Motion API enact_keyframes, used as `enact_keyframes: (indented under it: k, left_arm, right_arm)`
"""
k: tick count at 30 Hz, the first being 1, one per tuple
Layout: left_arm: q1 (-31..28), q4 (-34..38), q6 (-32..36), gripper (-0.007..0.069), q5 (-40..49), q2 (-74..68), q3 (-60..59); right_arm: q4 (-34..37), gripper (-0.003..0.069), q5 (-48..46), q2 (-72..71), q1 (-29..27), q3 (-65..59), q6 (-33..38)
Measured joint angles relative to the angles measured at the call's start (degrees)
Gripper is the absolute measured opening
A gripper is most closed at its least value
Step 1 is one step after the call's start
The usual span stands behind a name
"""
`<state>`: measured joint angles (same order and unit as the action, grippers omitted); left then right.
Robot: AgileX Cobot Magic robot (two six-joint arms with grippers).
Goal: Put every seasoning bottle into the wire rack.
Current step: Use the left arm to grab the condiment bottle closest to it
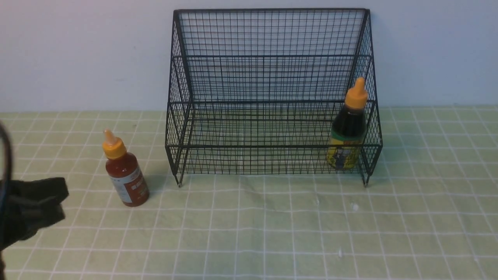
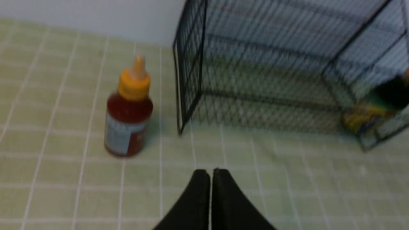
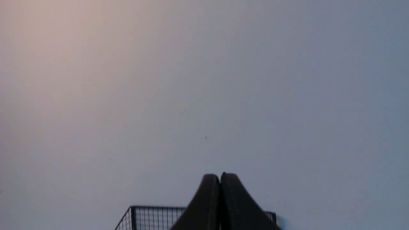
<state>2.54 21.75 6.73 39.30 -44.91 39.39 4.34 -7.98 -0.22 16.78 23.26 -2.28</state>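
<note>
The large black wire-mesh rack [image 1: 272, 39] is sitting at the far edge of the worktop, its tall back against the pale wall [image 1: 78, 50]. The worktop is wearing a pale green cloth with a white grid [image 1: 272, 233].

The small squeeze bottle of dark sauce with a yellow label and orange-yellow pointed cap [image 1: 347, 132] is standing upright inside the rack, in its front right corner. The matching bottle of red sauce with a white-red label [image 1: 126, 177] is standing outside on the cloth, near the rack's front left foot and apart from it.

The left gripper [image 1: 62, 202] is reaching in low from the worktop's left edge, pointing towards the red bottle without touching it. In the left wrist view its black fingers [image 2: 198, 191] are pressing together, clenched on nothing.

The right gripper [image 3: 219, 177] is not showing in the front view. Its wrist view is facing bare wall, with only the rack's top rim [image 3: 150, 208] behind the fingertips. Its jaws are likewise clenching shut, empty.
</note>
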Motion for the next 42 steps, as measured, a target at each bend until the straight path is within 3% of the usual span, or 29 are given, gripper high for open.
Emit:
enact_keyframes:
  k: [6, 10, 18, 26, 33, 37, 42]
  left_arm:
    - [0.0, -9.0, -2.1, -0.0007, 18.9, -20.5, 20.8]
    - [0.0, -10.6, -2.8, -0.0007, 26.6, -32.9, 32.8]
    - [0.0, -13.7, -4.0, 0.0004, 31.0, -45.5, 44.9]
    - [0.0, -15.5, -5.1, 0.0188, 26.0, -49.2, 45.5]
    - [0.0, -16.6, -5.2, 0.0459, 22.7, -53.0, 45.5]
    - [0.0, -17.8, -5.2, 0.0523, 21.7, -56.4, 45.5]
    - [0.0, -17.9, -5.2, 0.0525, 20.9, -60.3, 45.5]
  right_arm:
    - [0.0, -0.0013, -0.1, -0.6, 0.0, -1.3, 0.0]
    - [0.0, -0.0013, -0.4, -0.6, 0.0, -1.3, 0.0]
    - [0.0, -0.0013, -1.0, -0.6, 0.0, -1.3, 0.0]
    - [0.0, -0.0013, -4.1, -0.6, 0.0, -1.3, 0.0]
    - [0.0, -0.0013, -5.9, -0.6, 0.0, -1.3, 0.0]
    - [-0.2, -0.0013, -5.9, -0.6, 0.0, -1.3, 0.0]
    - [-0.2, -0.0013, -5.9, -0.6, 0.0, -1.3, 0.0]
